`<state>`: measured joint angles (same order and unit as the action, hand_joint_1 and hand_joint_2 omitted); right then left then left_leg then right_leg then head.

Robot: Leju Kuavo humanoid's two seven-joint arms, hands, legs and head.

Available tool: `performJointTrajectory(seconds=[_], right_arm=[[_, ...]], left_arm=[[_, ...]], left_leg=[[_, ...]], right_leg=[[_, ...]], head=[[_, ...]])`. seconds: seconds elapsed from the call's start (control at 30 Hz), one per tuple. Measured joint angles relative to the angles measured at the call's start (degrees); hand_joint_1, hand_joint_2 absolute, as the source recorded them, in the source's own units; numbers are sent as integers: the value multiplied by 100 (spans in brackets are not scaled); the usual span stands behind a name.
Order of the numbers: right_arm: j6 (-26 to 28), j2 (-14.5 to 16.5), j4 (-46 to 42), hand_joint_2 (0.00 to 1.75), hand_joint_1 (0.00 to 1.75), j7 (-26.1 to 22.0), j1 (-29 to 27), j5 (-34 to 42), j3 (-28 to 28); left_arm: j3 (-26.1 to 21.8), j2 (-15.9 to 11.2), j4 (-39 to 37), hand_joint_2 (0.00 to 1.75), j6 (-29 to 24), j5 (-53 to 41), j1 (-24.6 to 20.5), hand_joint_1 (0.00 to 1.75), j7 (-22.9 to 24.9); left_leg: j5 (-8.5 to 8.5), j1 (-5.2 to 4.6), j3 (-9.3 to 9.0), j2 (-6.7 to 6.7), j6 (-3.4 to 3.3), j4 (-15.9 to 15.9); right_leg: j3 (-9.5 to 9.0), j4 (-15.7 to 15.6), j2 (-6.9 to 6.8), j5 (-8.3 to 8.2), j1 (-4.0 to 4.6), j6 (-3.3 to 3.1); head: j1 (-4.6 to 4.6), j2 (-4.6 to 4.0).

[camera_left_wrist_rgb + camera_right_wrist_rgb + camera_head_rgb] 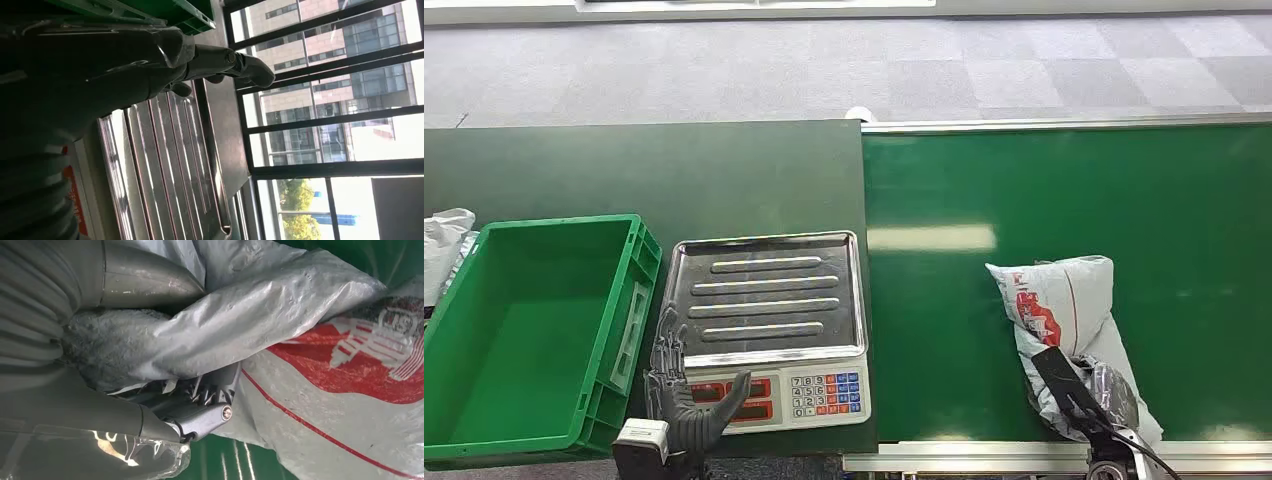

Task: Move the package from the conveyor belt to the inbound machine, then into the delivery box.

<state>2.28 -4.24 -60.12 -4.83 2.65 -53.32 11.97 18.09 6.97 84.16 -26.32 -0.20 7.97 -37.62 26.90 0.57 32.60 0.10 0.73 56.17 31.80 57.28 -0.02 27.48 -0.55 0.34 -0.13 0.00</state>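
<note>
At the far left a green crate (524, 330) sits on the dark green counter (724, 170), with a crumpled pale bag (444, 245) just beyond its outer side. Beside the crate, the left hand (686, 395) rests upright at the near edge of the scale (769, 325), fingers (240, 65) spread and holding nothing, over the red display. The scale's ribbed steel tray is bare. To the right runs the brighter green conveyor belt (1064, 200), grey floor tiles behind. Near its front edge lies the package (1064, 310), a grey mailer with red print; the right hand (1079, 400) has its fingers (200, 415) closed on the package's near end.
</note>
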Motion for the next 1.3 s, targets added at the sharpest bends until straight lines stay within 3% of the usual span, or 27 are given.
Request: performJointTrajectory(seconds=[0.03, 0.17, 0.3, 0.43, 0.5, 0.63, 0.73, 0.9, 1.13, 1.3], right_arm=[[7, -3, 10, 175, 148, -9, 4, -9, -3], [307, -9, 44, 175, 174, -131, 26, -19, -22], [1287, 46, -127, 175, 175, -546, 6, 374, 0], [2518, 263, -1005, 175, 175, -1538, -234, 1897, 187], [2874, 421, -1576, 175, 175, -2032, -416, 2744, 319], [3007, 704, -2541, 175, 175, -2763, -695, 3813, 473], [2899, 864, -3047, 175, 175, -3030, -751, 4346, 472], [2350, 954, -3296, 175, 175, -2910, -544, 4309, 108], [1012, 1030, -2708, 175, 175, -1386, 494, 2602, -1204], [574, 1327, -1944, 175, 175, -966, 1220, 1955, -2138]], left_arm=[[-1, 0, 0, 175, -1, -1, 0, 0, 0], [-10, 1, 7, 175, -23, -6, 19, 0, -1], [-38, 3, 108, 175, -61, -34, 104, 0, -21], [-54, 26, 188, 175, -63, -100, 101, 0, -81], [-52, 36, 191, 175, -77, -139, 71, 0, -120], [-56, 37, 226, 175, -219, -236, -23, 0, -209], [-76, 20, 365, 175, -339, -331, -79, 0, -216], [-190, -47, 600, 175, -372, -474, -261, 0, -216], [-249, -87, 681, 175, -335, -473, -768, 0, -216], [-267, -9, 670, 175, -291, -509, -1048, 0, -216]], left_leg=[[0, 0, 0, 0, 0, 0], [0, 0, 1, -1, 0, 0], [0, -1, 5, -2, 0, 1], [0, 0, 9, -9, 0, 1], [1, 0, 10, -8, 1, 0], [3, 0, 10, -1, 3, -2], [2, 0, 8, 0, 3, -2], [-3, 0, 2, 3, 1, -3], [-22, 2, 0, 18, 2, -3], [-27, 6, 7, 14, 2, -3]], right_leg=[[0, 0, 0, 0, 0, 0], [-2, 0, -1, 0, 0, 0], [2, 0, -2, 0, -1, 0], [6, 0, -11, 1, -1, 1], [7, 0, -8, 2, 0, 1], [8, 0, -1, 3, 0, -1], [5, 1, -1, 3, 0, -1], [-3, 2, 1, -1, 0, -2], [1, 5, 7, -16, 5, -14], [5, 8, 5, -16, 9, -13]], head=[[0, 0], [-1, 0], [-1, 0], [-2, 0], [-2, 0], [-1, 0], [-1, 0], [-1, 0], [-1, 0], [0, 0]])
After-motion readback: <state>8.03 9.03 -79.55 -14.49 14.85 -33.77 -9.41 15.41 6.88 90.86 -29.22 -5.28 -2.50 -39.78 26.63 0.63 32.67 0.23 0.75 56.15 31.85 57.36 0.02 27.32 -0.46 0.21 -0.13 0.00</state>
